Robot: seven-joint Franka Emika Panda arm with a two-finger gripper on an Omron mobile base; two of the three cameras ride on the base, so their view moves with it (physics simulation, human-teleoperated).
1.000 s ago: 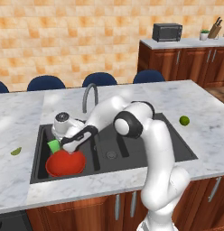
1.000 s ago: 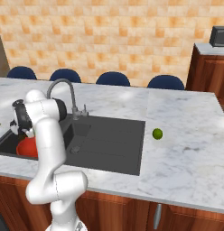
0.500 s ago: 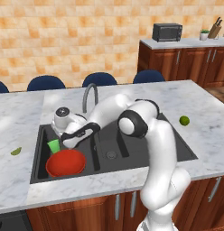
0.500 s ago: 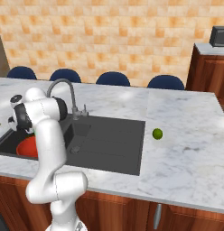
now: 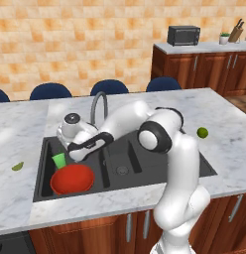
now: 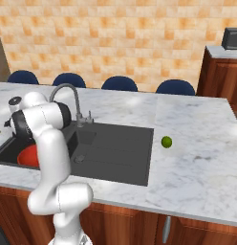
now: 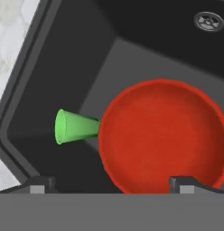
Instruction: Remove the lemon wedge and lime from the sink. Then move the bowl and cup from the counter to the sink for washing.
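Observation:
The red bowl [image 5: 72, 179] rests in the left basin of the dark sink [image 5: 159, 163]. The green cup [image 5: 59, 160] lies against the bowl's far-left rim. My gripper [image 5: 76, 152] hangs open above them with nothing between its fingers. In the hand view the bowl [image 7: 163, 135] and cup [image 7: 75, 126] lie just beyond the gripper [image 7: 111, 185], the cup's mouth turned to the basin wall. The lime [image 5: 202, 132] sits on the counter [image 5: 229, 144] right of the sink. The lemon wedge [image 5: 17, 166] lies on the counter left of it.
The curved faucet [image 5: 97, 101] rises behind the sink's divider, close beside my forearm. The drain [image 7: 208, 20] of the right basin is beyond the bowl. Blue chair backs [image 5: 50, 91] line the counter's far side. A microwave [image 5: 183, 35] stands on the far counter.
My hand has risen a little above the left basin and drawn away from the cup. The cup and the bowl have stayed in place.

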